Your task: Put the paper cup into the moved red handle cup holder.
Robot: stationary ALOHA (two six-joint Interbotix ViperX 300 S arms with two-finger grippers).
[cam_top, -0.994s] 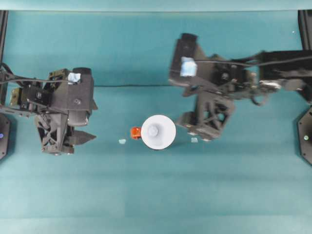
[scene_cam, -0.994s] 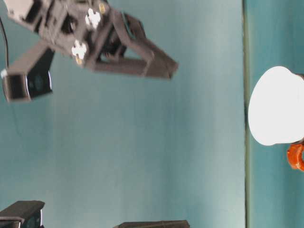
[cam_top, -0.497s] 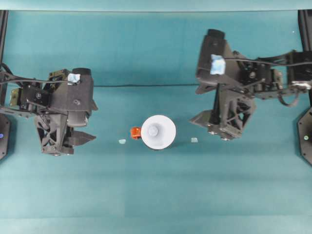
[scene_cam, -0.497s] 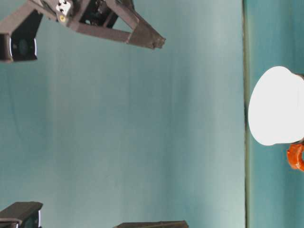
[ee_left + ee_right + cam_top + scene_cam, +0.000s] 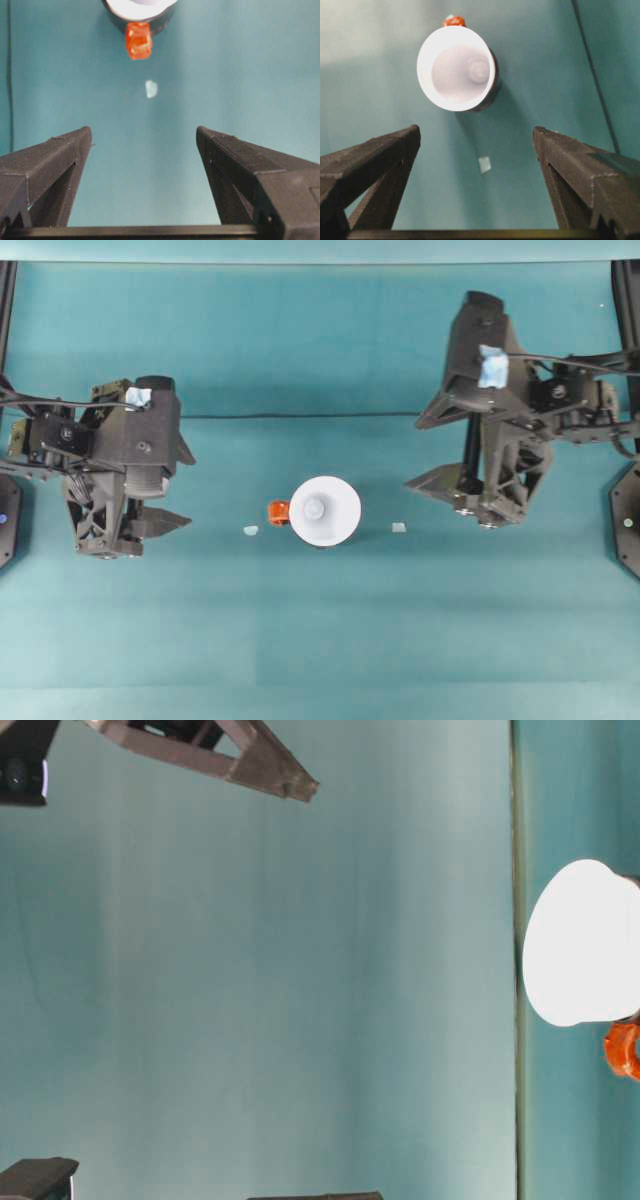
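The white paper cup (image 5: 324, 511) stands upright inside the black red handle cup holder (image 5: 491, 92) at the middle of the table. The holder's orange-red handle (image 5: 278, 512) sticks out toward the left. The wrist views show the cup (image 5: 456, 67) and the handle (image 5: 138, 40) from each side. My left gripper (image 5: 188, 488) hangs open well left of the cup, with nothing between its fingers (image 5: 50, 160). To the cup's right, my right gripper (image 5: 414, 455) is open and raised, also holding nothing. In the table-level view the cup (image 5: 580, 945) rises above the handle (image 5: 625, 1050).
Two tiny pale scraps lie on the teal table, one left of the handle (image 5: 250, 530) and one right of the cup (image 5: 399, 527). A dark seam (image 5: 300, 416) runs across the table behind the cup. Arm bases stand at both side edges.
My right arm has drawn back to the right, away from the cup, gripper still open. The left arm has shifted slightly left. Cup and holder have not moved.
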